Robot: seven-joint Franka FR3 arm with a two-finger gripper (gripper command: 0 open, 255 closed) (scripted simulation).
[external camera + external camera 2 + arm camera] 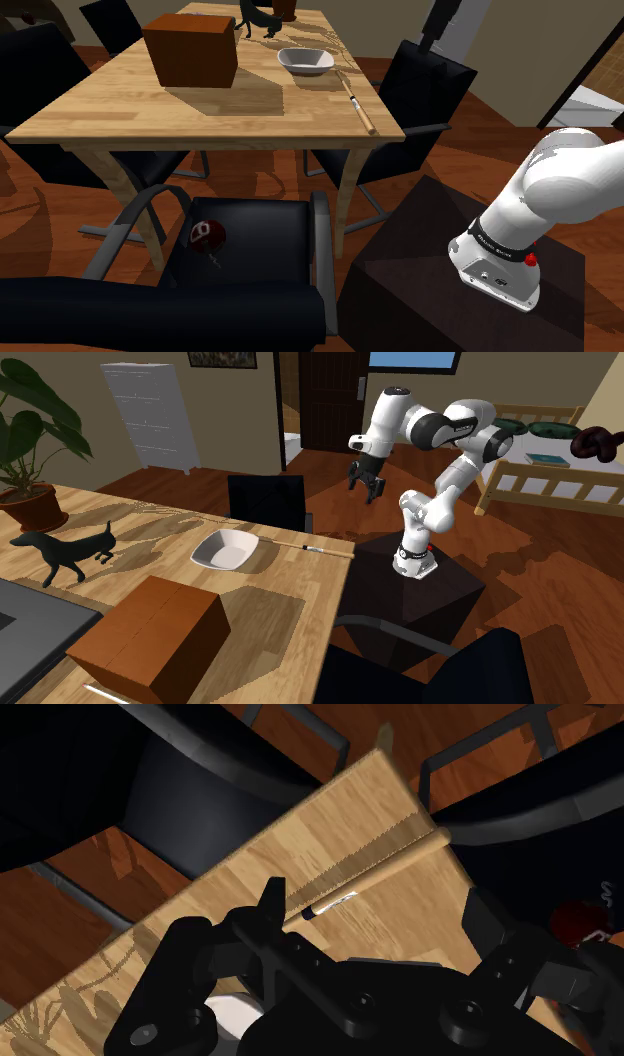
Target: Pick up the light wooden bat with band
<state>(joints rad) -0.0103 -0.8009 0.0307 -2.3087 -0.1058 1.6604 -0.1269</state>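
Right, the gripper (pixel 363 490) hangs high over the table (pixel 300 612) edge nearest the stand, fingers spread wide and holding nothing, likely so they can straddle the slim bat (pixel 385 869) on the way down. It lies flat along that edge, just beside the bowl (pixel 228 549), well below the fingers and not yet touched.

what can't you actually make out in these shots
Bat: wrist view, handle tip hidden behind a pincer finger.
Bowl: wrist view, mostly covered by the pincer.
Dog figure: shoulder view, cut off by the top edge.
Red-and-white thing on the chair seat: shoulder view, too small to name.
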